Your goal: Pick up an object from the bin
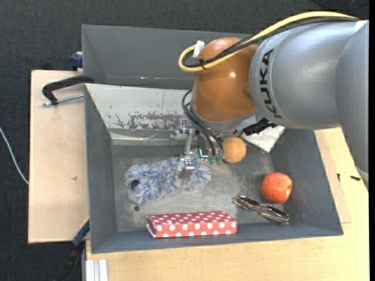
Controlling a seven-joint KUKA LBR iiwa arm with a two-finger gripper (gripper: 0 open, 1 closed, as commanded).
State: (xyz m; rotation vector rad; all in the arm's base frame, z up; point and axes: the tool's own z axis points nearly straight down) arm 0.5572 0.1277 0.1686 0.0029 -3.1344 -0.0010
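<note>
Claw [188,164] meets the blue rag [153,181] at the bin's [97,174] middle; we cannot tell its grip. Next, we judge, clench and lift.

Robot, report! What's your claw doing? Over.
Gripper low over fluffy blue cloth, mid-bin. Orange ball just right of it. Nothing covers the cloth.
</note>
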